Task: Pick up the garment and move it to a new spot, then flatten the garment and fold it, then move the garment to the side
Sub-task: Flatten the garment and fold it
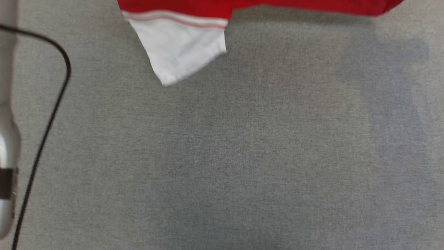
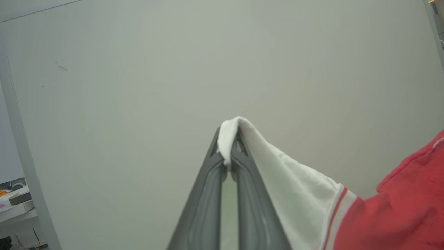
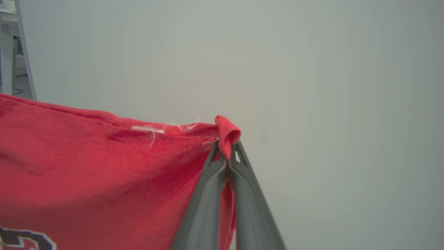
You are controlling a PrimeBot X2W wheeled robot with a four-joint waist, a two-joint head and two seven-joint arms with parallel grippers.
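Left wrist view: left gripper [image 2: 229, 149] pinches the shirt's [image 2: 399, 215] white sleeve, right gripper [image 3: 227, 147] a red corner; I'd keep it taut, lower evenly.

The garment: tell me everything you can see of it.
The garment is a soft red jersey shirt with a white sleeve striped where it meets the red, a dark white-outlined numeral and a loose white thread. It is held between both grippers: the left gripper pinches the sleeve tip, the right gripper a red corner. The sleeve hangs over the grey surface.
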